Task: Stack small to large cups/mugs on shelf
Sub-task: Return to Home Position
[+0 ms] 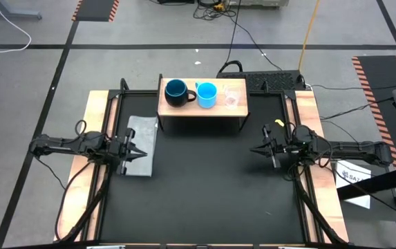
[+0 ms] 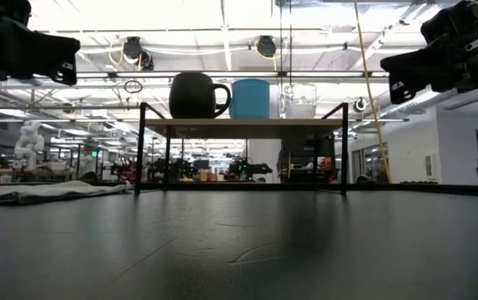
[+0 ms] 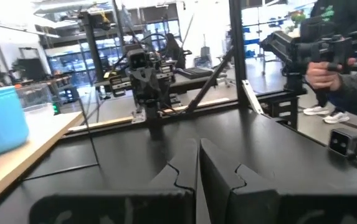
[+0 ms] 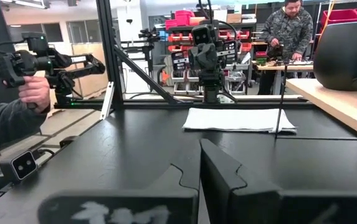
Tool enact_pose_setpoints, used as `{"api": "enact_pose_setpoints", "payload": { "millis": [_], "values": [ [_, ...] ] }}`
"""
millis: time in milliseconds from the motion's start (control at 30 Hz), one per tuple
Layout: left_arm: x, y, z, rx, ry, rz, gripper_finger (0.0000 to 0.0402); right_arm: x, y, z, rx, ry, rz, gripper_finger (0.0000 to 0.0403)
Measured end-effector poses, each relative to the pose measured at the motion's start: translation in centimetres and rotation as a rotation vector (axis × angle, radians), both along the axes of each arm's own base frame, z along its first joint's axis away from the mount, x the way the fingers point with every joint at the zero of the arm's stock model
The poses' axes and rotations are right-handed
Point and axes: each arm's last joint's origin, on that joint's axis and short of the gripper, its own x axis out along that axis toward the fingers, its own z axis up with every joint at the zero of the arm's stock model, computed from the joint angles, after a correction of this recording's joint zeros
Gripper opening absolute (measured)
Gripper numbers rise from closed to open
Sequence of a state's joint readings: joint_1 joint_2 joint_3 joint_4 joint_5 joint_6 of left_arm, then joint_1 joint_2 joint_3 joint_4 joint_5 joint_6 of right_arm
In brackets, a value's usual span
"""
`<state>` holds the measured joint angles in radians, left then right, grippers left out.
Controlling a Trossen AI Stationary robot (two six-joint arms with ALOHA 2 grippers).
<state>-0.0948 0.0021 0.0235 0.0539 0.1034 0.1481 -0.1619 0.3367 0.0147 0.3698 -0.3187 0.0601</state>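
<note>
Three cups stand side by side on the wooden shelf (image 1: 202,105) at the table's far middle. The dark navy mug (image 1: 177,92) is leftmost, the light-blue cup (image 1: 207,95) in the middle, the clear plastic cup (image 1: 231,97) on the right; each rests on its base. The low view shows the navy mug (image 2: 195,95), the light-blue cup (image 2: 250,98) and the clear cup (image 2: 299,100) in a row on the shelf (image 2: 243,127). My left gripper (image 1: 142,149) hovers shut at the table's left, my right gripper (image 1: 255,149) shut at its right, both well short of the shelf.
A grey cloth (image 1: 138,144) lies flat on the black table (image 1: 204,187) under my left gripper. The shelf's dark legs (image 2: 141,150) stand on the mat. A person's hand (image 4: 33,92) with a hand-held device shows beyond the table. Open mat lies between the arms.
</note>
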Motion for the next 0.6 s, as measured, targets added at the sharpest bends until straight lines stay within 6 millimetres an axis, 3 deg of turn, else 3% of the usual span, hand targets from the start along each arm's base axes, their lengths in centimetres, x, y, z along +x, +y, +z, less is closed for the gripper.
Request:
{"api": "enact_pose_setpoints", "payload": {
  "millis": [233, 600],
  "values": [
    [-0.03, -0.15, -0.08, -0.026, 0.014, -0.054, 0.0021, 0.00, 0.00, -0.03, -0.002, 0.002, 0.000, 0.0000],
    [0.02, 0.06, -0.12, -0.077, 0.028, 0.017, 0.0021, 0.00, 0.00, -0.01, -0.029, -0.004, -0.001, 0.0000]
  ]
}}
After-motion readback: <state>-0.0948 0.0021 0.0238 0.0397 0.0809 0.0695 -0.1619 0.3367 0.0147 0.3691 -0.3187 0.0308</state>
